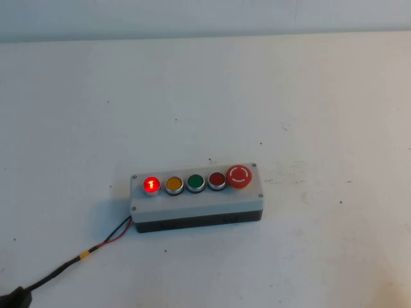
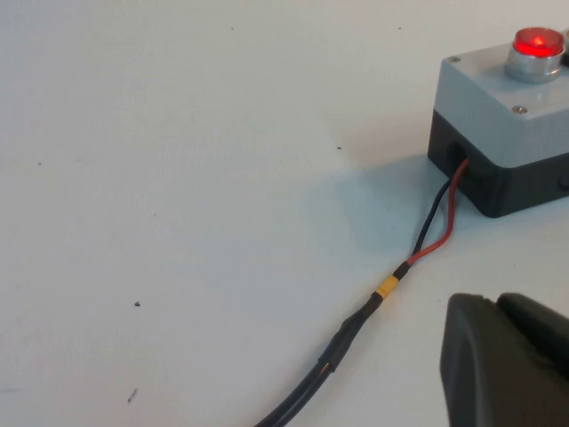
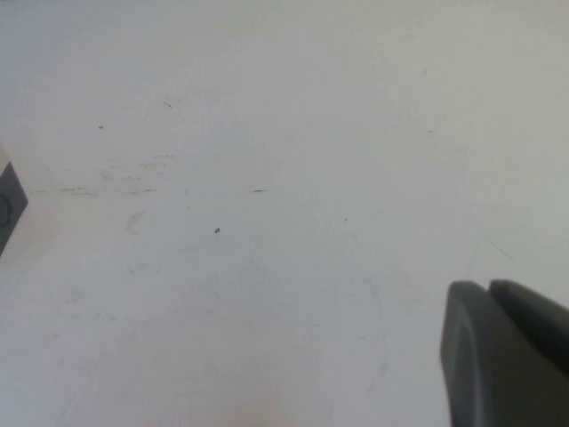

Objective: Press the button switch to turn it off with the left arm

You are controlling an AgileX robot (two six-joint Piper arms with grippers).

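The button switch (image 1: 151,185) is the small round red button with a silver ring at the left end of the grey box's (image 1: 199,200) row, and it glows brightly. It also shows lit in the left wrist view (image 2: 534,42) on the box's corner (image 2: 484,102). My left gripper (image 2: 498,307) is shut and empty, low over the table, short of the box beside its cable; its fingers show in the high view, at the bottom left corner. My right gripper (image 3: 491,289) is shut and empty over bare table, away from the box.
The row also holds a yellow button (image 1: 174,185), a green one (image 1: 196,182), a darker red one (image 1: 217,179) and a big red mushroom button (image 1: 239,176). A black cable (image 1: 77,258) with red and black wires runs from the box's left end to the table's front left corner.
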